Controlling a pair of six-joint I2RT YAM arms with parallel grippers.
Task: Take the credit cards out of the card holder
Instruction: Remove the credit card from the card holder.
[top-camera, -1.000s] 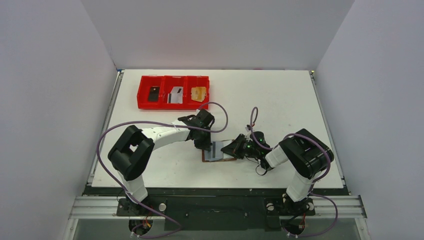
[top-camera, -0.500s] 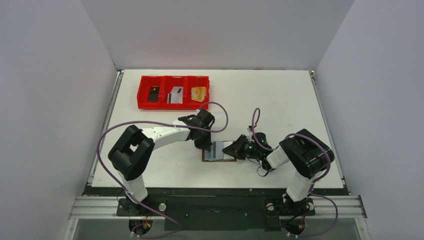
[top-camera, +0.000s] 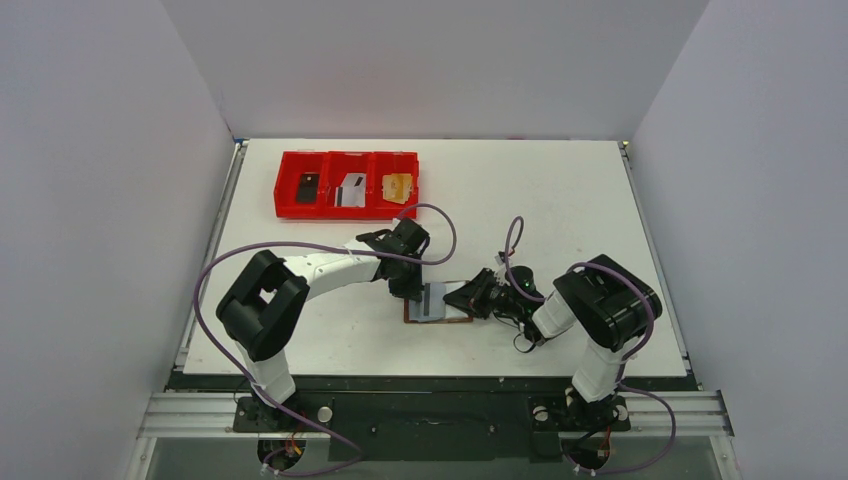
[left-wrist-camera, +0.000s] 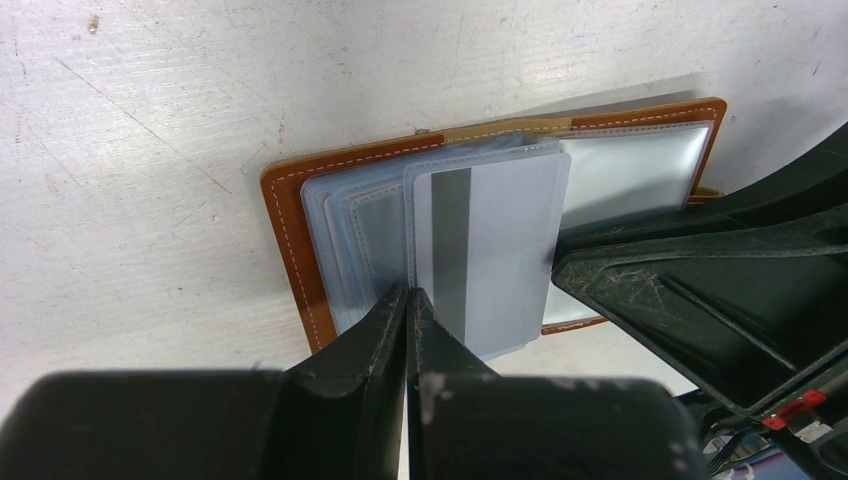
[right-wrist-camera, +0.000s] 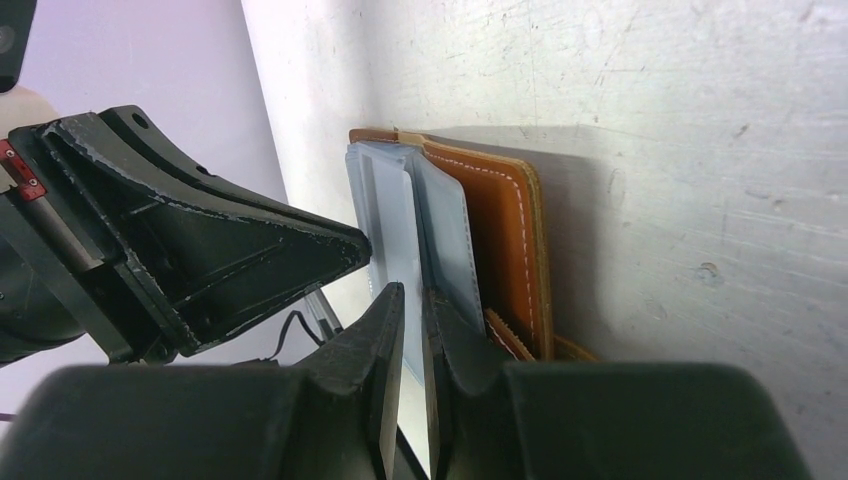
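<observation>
White scuffed tabletop (left-wrist-camera: 150, 120) bears the brown leather card holder with grey-blue pockets (left-wrist-camera: 287, 230), open between both jaws. Left gripper (left-wrist-camera: 408, 296) pinches the pocket edge of the silver-grey card with a dark stripe (left-wrist-camera: 510, 250); right gripper (right-wrist-camera: 412, 296) is still part open at the card's edge. Little has moved in a second; card apparently still seated.

Card holder (left-wrist-camera: 290, 235) end behind right gripper (left-wrist-camera: 560, 264); credit card (left-wrist-camera: 505, 250) corner behind left gripper (left-wrist-camera: 407, 300)

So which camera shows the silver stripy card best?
The left wrist view: the striped card lies face-on atop the card holder. The top view shows only a tiny grey patch; the right wrist view sees pale sheets slantwise, no stripe.
</observation>
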